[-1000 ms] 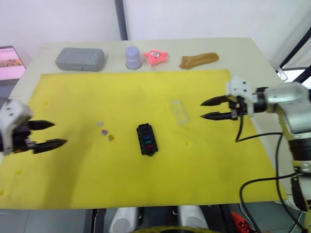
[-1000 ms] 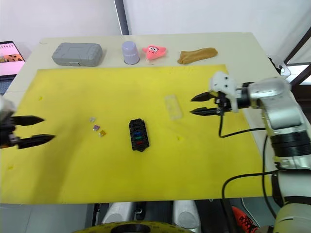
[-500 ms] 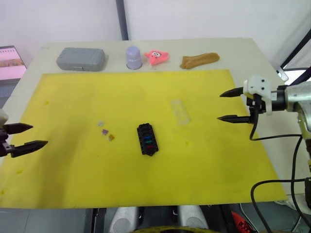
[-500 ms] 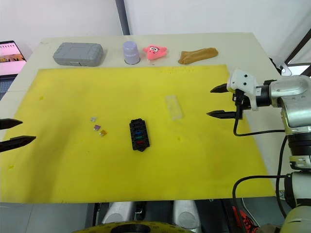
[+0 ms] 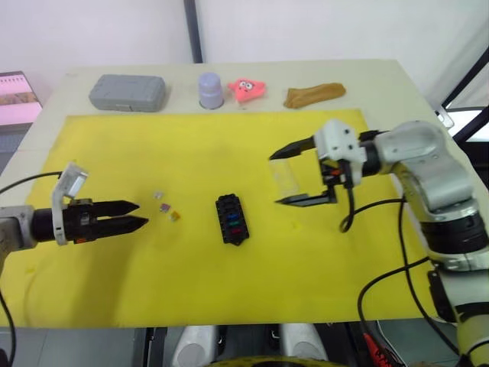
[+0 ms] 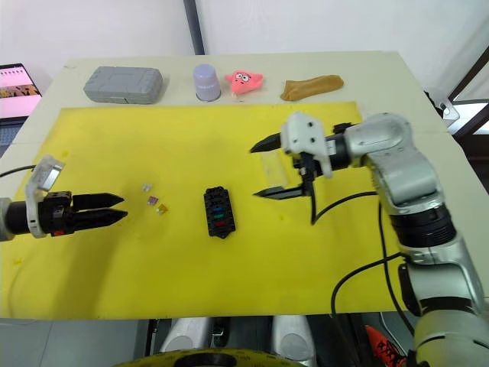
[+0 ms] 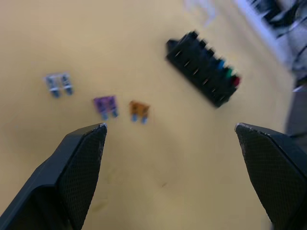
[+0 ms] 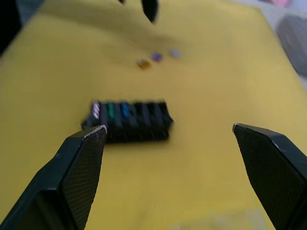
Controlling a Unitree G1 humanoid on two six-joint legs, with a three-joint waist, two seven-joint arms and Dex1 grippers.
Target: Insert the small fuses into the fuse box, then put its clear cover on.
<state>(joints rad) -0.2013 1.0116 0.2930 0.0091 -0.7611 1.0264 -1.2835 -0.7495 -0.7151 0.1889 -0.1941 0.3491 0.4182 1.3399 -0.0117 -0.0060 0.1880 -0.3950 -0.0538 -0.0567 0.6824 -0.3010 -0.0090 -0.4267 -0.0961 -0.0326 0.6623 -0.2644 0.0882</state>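
Since three of the small fuses already sit in the fuse box (image 5: 231,219), showing blue, green and red along one row, what is left to handle is the grey fuse (image 7: 58,84), the purple fuse (image 7: 105,106) and the orange fuse (image 7: 138,109), lying loose in a short line on the yellow mat (image 5: 191,283) just beside the box, on the robot's left of it. Each is a tiny translucent chip with two thin blades, so I judge them feather-light, stiff and slick, likely to skate or flip if nudged; the flat coloured body is the place to pinch, with the blades left free to enter a slot. The left gripper (image 5: 134,215) hovers near them, pointing their way, its jaws apart and holding nothing. The clear cover (image 5: 286,175) lies flat on the mat at the box's other side, thin, rigid and nearly invisible against the yellow; its long edges look like the best hold, though a flat lid may resist being lifted. The right gripper (image 5: 287,176) hangs spread wide and empty, one finger on either side of the cover.
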